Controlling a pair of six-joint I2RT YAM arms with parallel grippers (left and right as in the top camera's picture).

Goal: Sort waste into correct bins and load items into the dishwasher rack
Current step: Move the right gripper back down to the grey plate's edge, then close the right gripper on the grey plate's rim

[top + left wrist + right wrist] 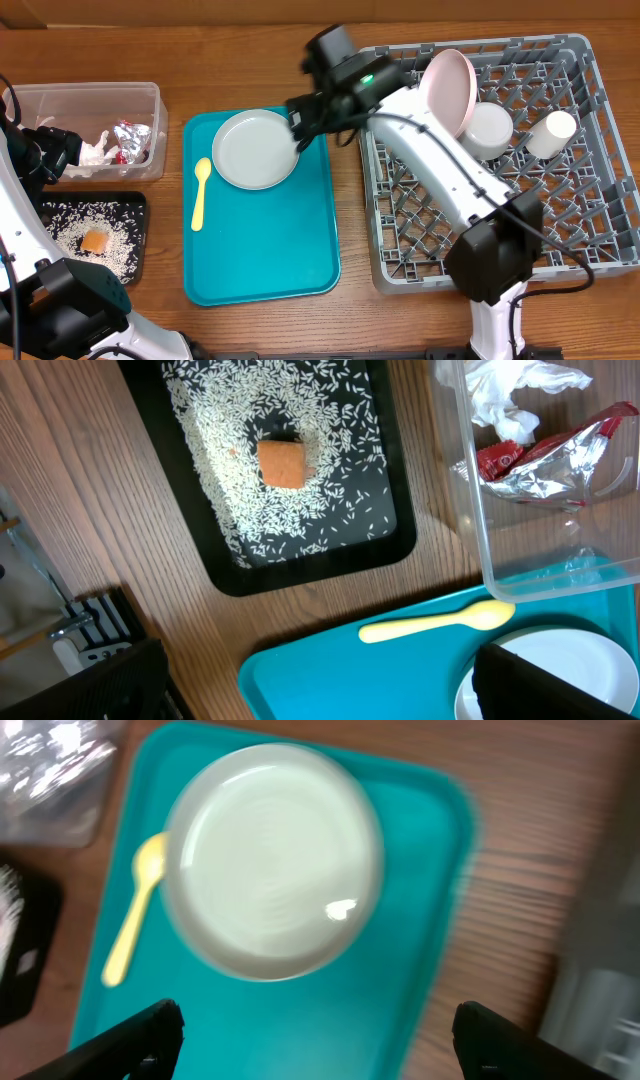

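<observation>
- Right gripper point(318, 1017): fingers spread wide, grasping nothing, poised above the right rim of the grey-green plate point(255, 149). Judged step: fetching this plate for racking.
- The plate lies flat on the teal tray point(270, 250), just beside the yellow spoon point(200, 195). Both are unloaded.
- Dishwasher rack point(560, 250): the pink plate point(448, 88) leans on edge between pegs, and the white bowl point(488, 130) and white cup point(553, 133) sit nearby.
- Clear tub point(90, 92): holds the napkin point(515, 395) and foil wrappers point(560, 455), so dry waste is kept together.
- Black tray point(400, 530): holds the rice point(250, 510) around the orange cube point(281, 463), so food waste is kept apart.
- Left gripper point(52, 155): beside the tub, fingers apart, empty.
</observation>
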